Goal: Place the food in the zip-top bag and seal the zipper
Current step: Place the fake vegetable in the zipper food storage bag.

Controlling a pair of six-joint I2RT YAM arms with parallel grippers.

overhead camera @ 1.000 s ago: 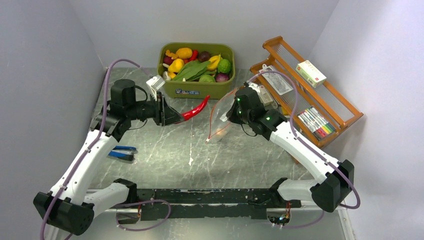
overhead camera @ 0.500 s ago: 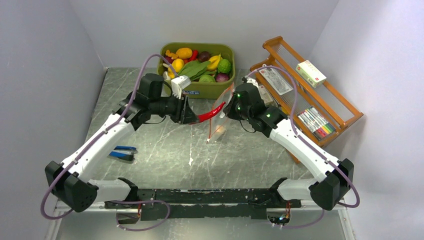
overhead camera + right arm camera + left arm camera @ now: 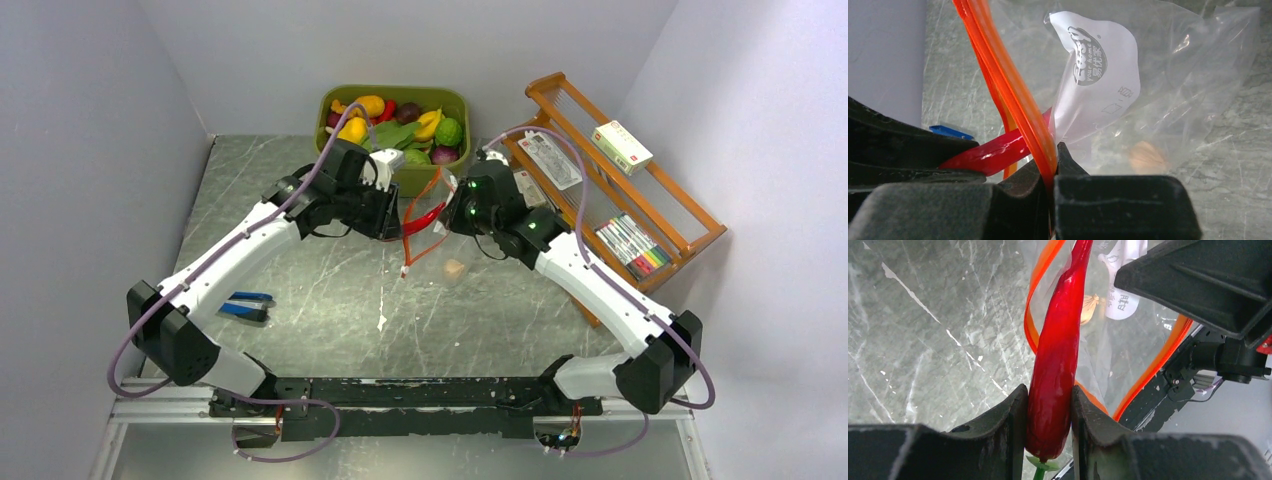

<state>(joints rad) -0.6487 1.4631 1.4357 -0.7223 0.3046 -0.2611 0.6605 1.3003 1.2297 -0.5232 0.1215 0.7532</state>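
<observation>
My left gripper is shut on the stem end of the red chili, which points away into the orange loop of the zipper. The right gripper is shut on the zipper and holds the clear zip-top bag up with its mouth open. In the top view the two grippers, left and right, meet in front of the tub with the chili between them. A small pale piece shows through the plastic, down on the table. More food fills the tub.
The olive-green tub stands at the back centre, just behind both grippers. A wooden rack with packets and a box leans at the right. A blue object lies on the marble table near the left arm.
The left arm has swung right with the chili, from left of the tub up to the bag's mouth. The right gripper has shifted the bag slightly left and up.
</observation>
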